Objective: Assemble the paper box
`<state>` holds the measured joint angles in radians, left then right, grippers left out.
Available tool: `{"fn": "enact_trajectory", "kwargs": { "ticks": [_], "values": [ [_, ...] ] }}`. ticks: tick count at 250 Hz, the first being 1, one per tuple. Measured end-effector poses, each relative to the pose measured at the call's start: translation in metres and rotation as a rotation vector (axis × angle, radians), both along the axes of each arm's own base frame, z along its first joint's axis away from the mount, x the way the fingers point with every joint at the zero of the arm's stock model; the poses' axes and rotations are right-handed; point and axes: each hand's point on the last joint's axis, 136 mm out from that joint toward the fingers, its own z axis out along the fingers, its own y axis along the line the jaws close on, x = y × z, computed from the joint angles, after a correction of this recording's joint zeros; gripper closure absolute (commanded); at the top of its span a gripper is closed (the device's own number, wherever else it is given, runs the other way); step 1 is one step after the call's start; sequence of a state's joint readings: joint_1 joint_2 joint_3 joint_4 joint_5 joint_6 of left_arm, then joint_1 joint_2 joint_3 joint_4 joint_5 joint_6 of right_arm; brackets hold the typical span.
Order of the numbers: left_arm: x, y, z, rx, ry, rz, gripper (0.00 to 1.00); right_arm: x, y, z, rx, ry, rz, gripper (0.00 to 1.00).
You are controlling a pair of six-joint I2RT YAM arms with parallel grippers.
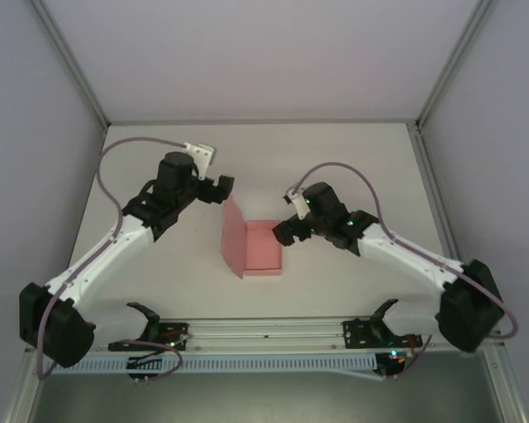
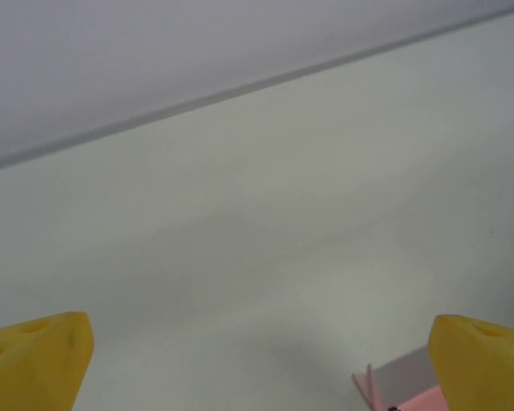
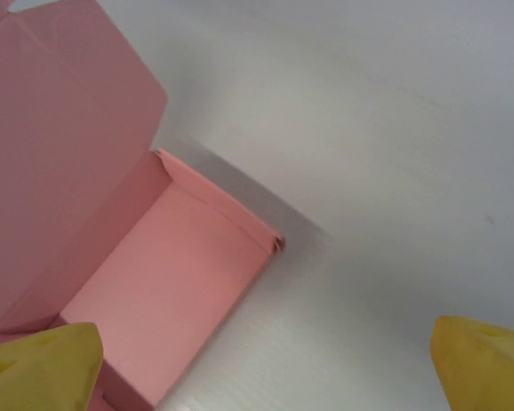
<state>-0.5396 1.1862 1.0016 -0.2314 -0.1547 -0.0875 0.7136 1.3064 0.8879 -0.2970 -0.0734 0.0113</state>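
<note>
**Jaws.** The left jaws are standing wide open and are gripping nothing; in the left wrist view the yellow fingertips (image 2: 34,360) are sitting far apart with bare table (image 2: 265,214) between them. The right jaws are also standing wide open. Part of the paper box (image 3: 171,300) is lying below and between their fingertips (image 3: 484,360), but nothing is being clamped.

**Position of the work.** The paper box (image 1: 263,251) is resting on the table (image 1: 353,159) near its centre, between the two arms. The left jaws are hanging at about 11 o'clock from the box, near the top of its raised panel but apart from it. The right jaws are hanging at about 2 o'clock, just beside the far right corner; contact cannot be confirmed.

**Progress.** The tray appears formed: the base is lying flat and low walls are standing at the far and near sides. The lid panel (image 3: 60,145) is standing upright on the 9 o'clock side, with its edge flaps unfolded.

**Remaining.** Judging by this state, the lid is waiting to be folded over the tray and tucked in. The task is judged to be past halfway.
</note>
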Motion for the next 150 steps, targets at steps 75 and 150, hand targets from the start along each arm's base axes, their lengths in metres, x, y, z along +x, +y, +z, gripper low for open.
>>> {"fn": "enact_trajectory", "kwargs": {
  "ticks": [75,150],
  "values": [
    [-0.032,0.051,-0.027,-0.097,0.043,0.228,0.00,0.029,0.057,-0.051,-0.145,0.067,0.243,0.13],
    [-0.043,0.067,-0.024,-0.136,0.030,0.291,0.00,0.047,0.088,-0.108,-0.271,0.153,0.267,0.54]
  ]
}}
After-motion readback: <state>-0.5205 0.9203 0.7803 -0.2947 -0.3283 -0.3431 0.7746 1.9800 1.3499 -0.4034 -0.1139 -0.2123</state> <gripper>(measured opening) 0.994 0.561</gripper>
